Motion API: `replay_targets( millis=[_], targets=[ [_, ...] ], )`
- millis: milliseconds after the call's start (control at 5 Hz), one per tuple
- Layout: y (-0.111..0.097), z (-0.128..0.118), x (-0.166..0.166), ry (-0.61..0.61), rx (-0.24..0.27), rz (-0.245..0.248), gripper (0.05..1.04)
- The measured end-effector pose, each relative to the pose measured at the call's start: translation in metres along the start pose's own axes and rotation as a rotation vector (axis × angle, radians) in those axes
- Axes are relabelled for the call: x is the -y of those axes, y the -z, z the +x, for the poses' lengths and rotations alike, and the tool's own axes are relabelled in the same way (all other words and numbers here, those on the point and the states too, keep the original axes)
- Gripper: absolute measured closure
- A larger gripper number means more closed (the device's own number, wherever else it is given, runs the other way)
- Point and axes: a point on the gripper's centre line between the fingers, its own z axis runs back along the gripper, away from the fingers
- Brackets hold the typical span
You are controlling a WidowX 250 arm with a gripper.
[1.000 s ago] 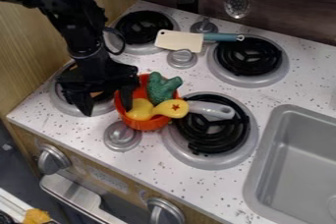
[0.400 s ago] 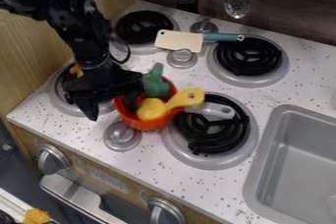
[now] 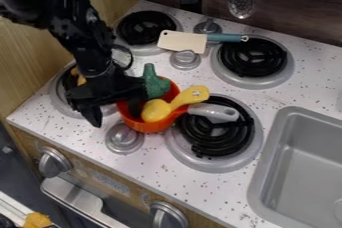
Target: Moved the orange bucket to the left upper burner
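The black gripper [image 3: 115, 114] hangs over the front-left burner and the left side of the orange bucket [image 3: 153, 125]. Its fingers stand apart: one is outside the bucket to the left, the other is down inside the left rim. The bucket sits between the two front burners and holds a green toy [image 3: 155, 83] and a yellow spoon-like toy [image 3: 175, 104], which leans over the right rim. At the back left is the upper left burner [image 3: 145, 28], with nothing on it.
A cream-bladed spatula [image 3: 183, 41] with a teal handle lies between the back burners. A grey handle-like object [image 3: 215, 112] rests on the front-right burner [image 3: 214, 154]. Behind the gripper, an orange-brown item [image 3: 77, 76] partly shows on the front-left burner. The sink [image 3: 304, 159] is at the right.
The gripper has shifted slightly and turned a little at the bucket's left side. Inside the bucket, the green toy now stands more upright and the yellow toy's end has swung up and right.
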Motion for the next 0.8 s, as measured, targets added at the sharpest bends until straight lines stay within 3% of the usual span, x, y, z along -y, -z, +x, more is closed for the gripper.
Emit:
replay_targets(
  millis=[400,800],
  targets=[
    [0.0067,0.0021,0.0002,-0.01,0.003,-0.027,0.111],
    [0.0076,0.0035,0.0042,-0.033,0.02,-0.026,0.646]
  ],
)
